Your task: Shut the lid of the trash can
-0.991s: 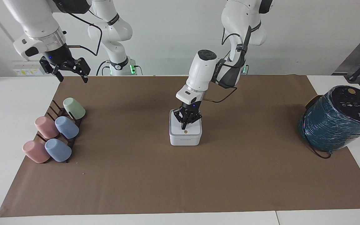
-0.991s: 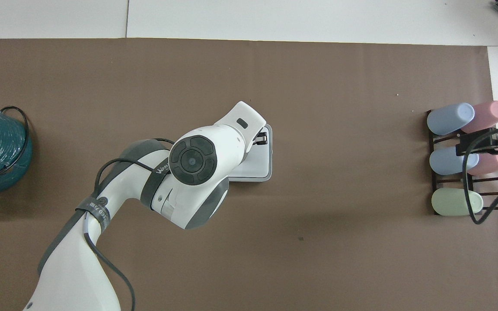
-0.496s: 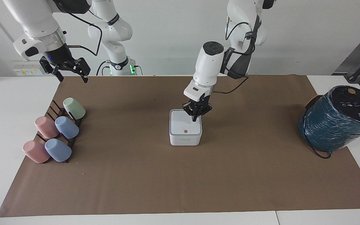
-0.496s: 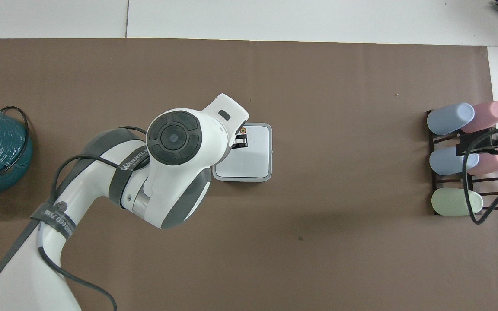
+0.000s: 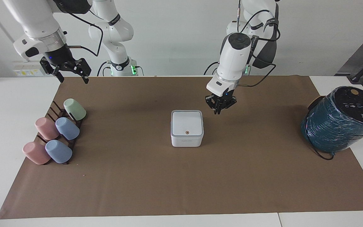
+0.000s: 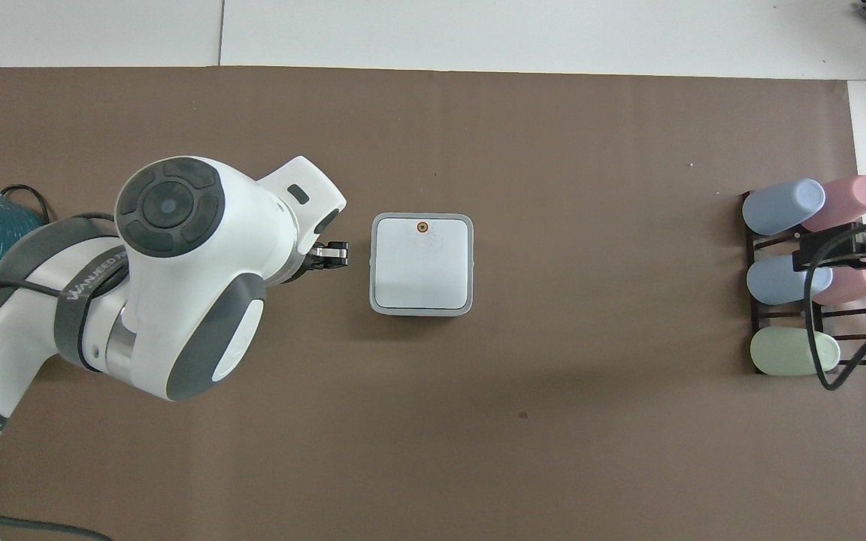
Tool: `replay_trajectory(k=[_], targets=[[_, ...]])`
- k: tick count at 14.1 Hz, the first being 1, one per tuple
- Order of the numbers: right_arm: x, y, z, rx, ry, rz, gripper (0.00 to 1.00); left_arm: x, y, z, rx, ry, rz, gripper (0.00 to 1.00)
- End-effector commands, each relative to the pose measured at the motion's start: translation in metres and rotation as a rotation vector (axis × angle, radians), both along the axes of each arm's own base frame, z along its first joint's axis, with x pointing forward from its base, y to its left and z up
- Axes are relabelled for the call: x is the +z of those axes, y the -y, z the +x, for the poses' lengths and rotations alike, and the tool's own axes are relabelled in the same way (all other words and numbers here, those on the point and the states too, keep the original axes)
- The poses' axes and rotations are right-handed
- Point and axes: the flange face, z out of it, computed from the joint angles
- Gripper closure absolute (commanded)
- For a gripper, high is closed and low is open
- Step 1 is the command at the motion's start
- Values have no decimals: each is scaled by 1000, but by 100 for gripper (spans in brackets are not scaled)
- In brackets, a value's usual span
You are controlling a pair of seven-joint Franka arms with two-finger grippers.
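Trash-can closing looks done, judging by how the parts lie. Start at the left gripper (image 5: 219,109): it hangs in the air over bare brown paper (image 5: 181,176), clear of the box toward the left arm's end of the table, about two o'clock from the box in the facing view. Its fingers are drawn together to a point and carry nothing. That suits a pressing tool more than a grasping one, and its place off to the side suggests no more contact is wanted.

Next comes the small white square plastic trash can (image 5: 187,139), mid-table. Its white square hinged lid (image 5: 187,123) lies flat on the grey rim seam, orange dot up, with no gap showing on the sides in view.

At nine o'clock from the can, toward the right arm's end, pastel plastic cups (image 5: 56,134) rest tilted on a dark rack. The right gripper (image 5: 72,77) waits high above them, fingers spread, empty. At three o'clock sits a large teal-wrapped cylinder (image 5: 339,121).
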Motion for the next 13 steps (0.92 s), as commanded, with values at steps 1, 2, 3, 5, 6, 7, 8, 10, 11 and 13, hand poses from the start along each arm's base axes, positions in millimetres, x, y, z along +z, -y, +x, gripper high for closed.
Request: replay_trajectory(k=[1,2,3,5,6,7,8,10,11,13], targets=[[4,-2,-3,-3,14,-3,0,11,-51,-6,-72,16,23,0],[4,-1,-3,-5,14,-3,0,19,-73,-2,-94,30,25,0],[4,-2,-3,-3,14,-3,0,28,-94,1,-116,42,27,0],[4,-2,-3,-3,14,-3,0,39,-131,2,-133,29,41,0],[4,-2,-3,-3,14,-3,0,43,-147,1,-132,23,45,0],[4,-2,-3,-3,14,-3,0,49,-165,0,-123,14,49,0],[4,-2,-3,-3,14,-3,0,51,-181,2,-109,6,49,0],[4,-2,-3,-3,14,-3,0,60,-206,3,-84,10,51,0],[4,-2,-3,-3,14,-3,0,65,-222,1,-56,-9,52,0],[4,-2,-3,-3,14,-3,0,82,-250,6,-5,-4,52,0]])
